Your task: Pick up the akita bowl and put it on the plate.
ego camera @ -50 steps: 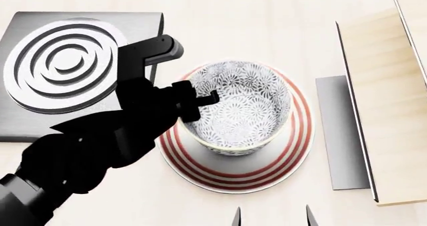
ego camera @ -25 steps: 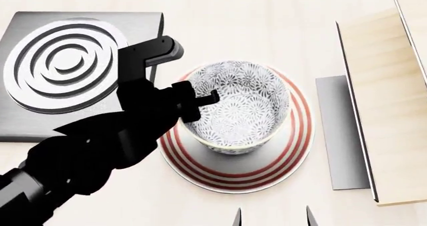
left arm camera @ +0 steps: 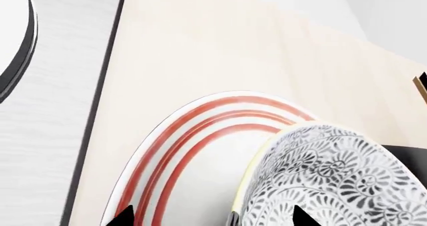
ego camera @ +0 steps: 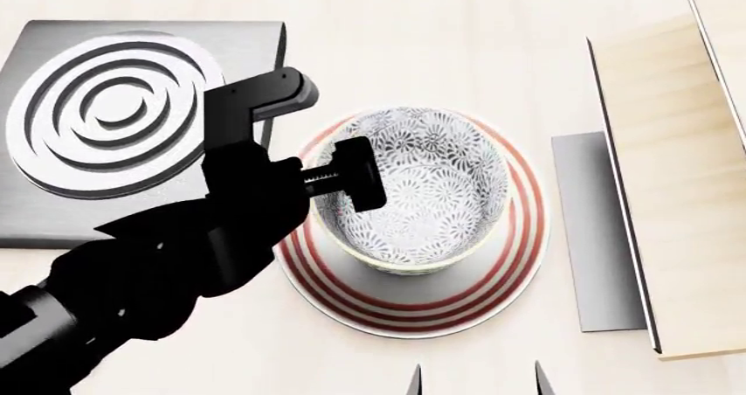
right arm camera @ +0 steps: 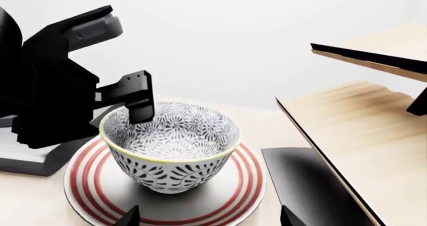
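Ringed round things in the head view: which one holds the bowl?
The plate, white with red rings; the bowl sits on it. The stove burner, grey with raised rings, stands bare.

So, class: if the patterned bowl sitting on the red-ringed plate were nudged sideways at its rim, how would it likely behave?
The akita bowl looks like stiff glazed ceramic, so it would probably keep its shape but could chip. It is deep with a narrower base, so a rim push might tip it rather than slide it. The plate looks glossy, so sliding is also possible.
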Controlling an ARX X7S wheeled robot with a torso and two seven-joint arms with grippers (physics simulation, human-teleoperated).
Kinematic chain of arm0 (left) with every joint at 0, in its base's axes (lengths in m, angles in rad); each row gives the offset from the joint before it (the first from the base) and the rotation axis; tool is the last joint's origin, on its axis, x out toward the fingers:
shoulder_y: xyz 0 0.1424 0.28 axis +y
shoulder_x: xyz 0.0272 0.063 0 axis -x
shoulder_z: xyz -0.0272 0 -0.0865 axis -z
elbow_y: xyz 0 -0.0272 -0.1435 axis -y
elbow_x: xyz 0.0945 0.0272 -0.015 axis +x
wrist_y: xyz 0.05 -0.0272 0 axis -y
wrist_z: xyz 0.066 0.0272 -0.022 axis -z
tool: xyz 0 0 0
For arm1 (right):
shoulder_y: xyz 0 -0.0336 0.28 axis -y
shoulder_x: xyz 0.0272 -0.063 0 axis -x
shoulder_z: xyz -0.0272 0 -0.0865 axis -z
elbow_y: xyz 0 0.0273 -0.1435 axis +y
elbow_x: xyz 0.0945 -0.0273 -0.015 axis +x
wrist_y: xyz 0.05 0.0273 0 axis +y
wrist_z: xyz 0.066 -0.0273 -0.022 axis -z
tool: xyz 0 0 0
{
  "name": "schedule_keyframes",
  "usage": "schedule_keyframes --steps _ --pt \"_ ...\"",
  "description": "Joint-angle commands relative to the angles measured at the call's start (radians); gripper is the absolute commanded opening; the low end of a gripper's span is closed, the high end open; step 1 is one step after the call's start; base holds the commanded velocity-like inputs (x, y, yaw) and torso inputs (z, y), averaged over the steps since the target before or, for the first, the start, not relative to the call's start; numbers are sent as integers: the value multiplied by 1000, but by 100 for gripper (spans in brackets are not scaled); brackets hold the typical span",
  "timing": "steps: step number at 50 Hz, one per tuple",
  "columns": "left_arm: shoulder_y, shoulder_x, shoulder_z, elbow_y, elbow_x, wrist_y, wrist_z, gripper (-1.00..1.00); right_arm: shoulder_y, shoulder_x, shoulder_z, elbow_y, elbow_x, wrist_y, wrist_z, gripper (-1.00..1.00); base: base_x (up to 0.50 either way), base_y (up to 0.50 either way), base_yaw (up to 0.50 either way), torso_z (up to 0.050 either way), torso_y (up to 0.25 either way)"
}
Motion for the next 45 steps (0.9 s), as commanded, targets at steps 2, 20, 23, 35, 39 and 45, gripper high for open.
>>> schedule_keyframes --steps 2,20,23,35,39,45 --pt "-7 0 27 6 -12 9 -14 100 -2 3 -3 -5 0 0 2 100 0 0 0 0 0" --pt "-54 -41 72 144 89 4 -152 100 -12 14 4 -36 14 1 6 100 0 0 0 0 0" --pt "-59 -68 81 202 104 11 -199 100 -15 16 2 -49 11 6 8 100 0 0 0 0 0" --pt "-101 -226 91 558 172 60 -402 100 -14 15 -5 -64 6 10 11 100 0 0 0 0 0" --pt "-106 -251 98 617 197 73 -433 100 -16 16 -7 -72 4 14 12 100 0 0 0 0 0" --pt "-108 -285 95 693 218 90 -447 100 -12 14 -11 -69 3 16 11 100 0 0 0 0 0"
